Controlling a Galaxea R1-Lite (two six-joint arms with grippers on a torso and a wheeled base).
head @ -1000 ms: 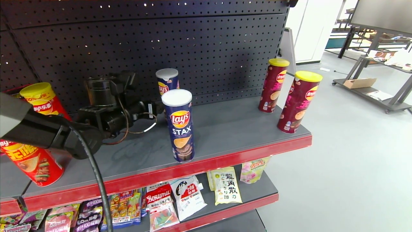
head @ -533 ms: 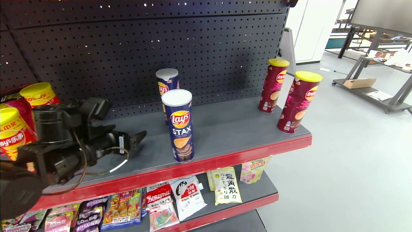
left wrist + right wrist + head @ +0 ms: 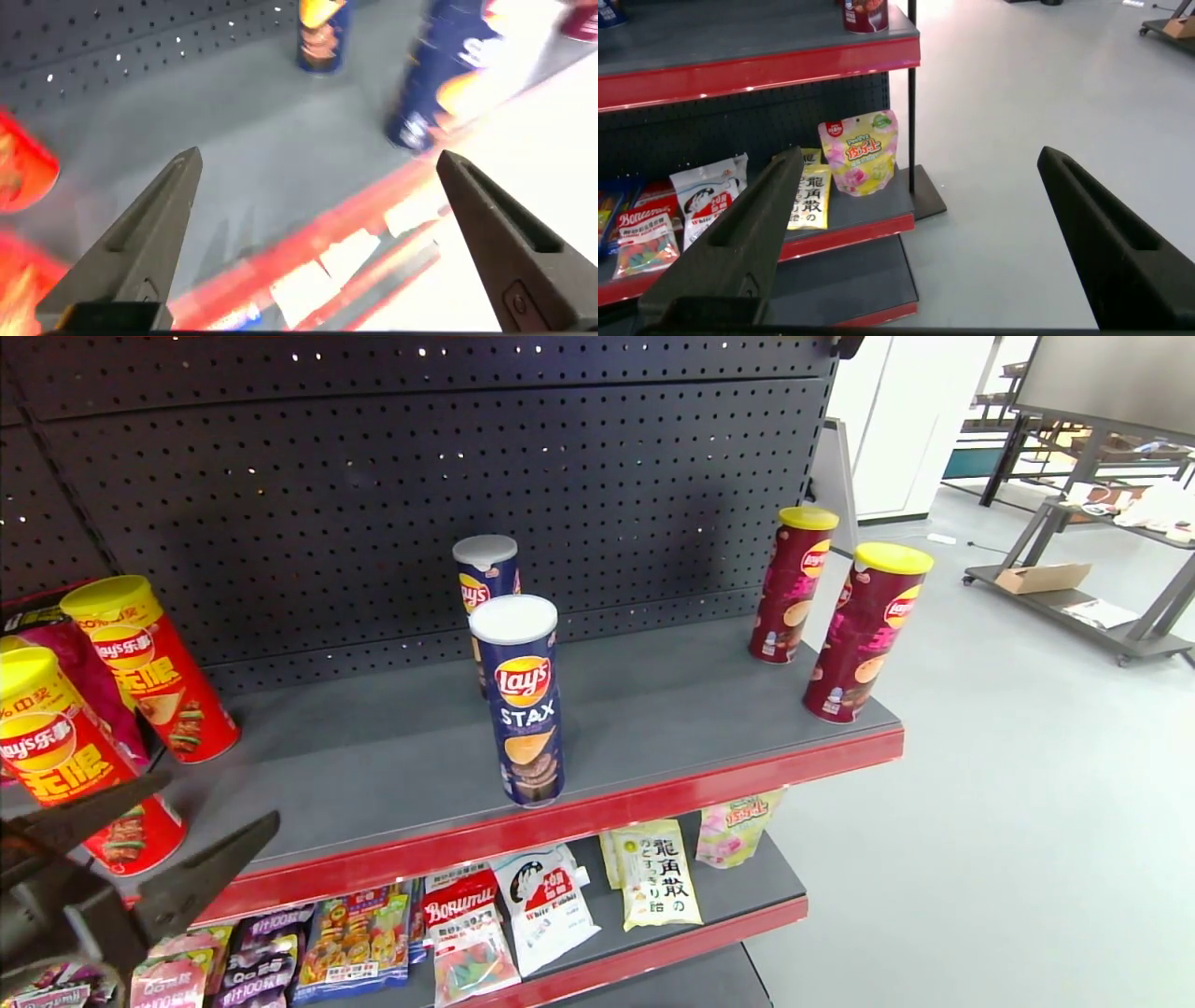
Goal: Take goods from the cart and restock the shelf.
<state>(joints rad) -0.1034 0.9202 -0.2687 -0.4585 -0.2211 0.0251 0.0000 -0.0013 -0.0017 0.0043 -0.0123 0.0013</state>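
Left gripper (image 3: 222, 798) first: its fingers are spread wide with nothing between them, low at the left end of the shelf, just in front of the red front lip (image 3: 597, 817). The nearest red can (image 3: 56, 747) stands just beside it, not touching. The right gripper (image 3: 920, 154) is splayed just as wide and empty, hanging out over the floor and facing the lower tier.

Out to the surface: the shelf (image 3: 653, 709) is a flat grey deck backed by a dark pegboard panel (image 3: 373, 476). The lower tier (image 3: 738, 873) carries flat snack bags (image 3: 546, 905), with a yellow-green pouch (image 3: 862, 154) near its right end. Beyond the shelf's right end lies pale grey floor (image 3: 1008, 803), and far off a rolling rack (image 3: 1102, 616) holds a cardboard box (image 3: 1044, 576).

Now the goods. The front blue can (image 3: 519, 700) is a tall dark-blue tube with a white lid, upright mid-shelf close to the lip and well apart from both grippers. The rear blue can (image 3: 485, 574) stands right behind it near the pegboard. At the right end are two maroon cans (image 3: 864, 630) with yellow lids, both upright, one at the corner and one farther back. At the left a second red can (image 3: 149, 667) with a yellow lid stands behind the nearest one.
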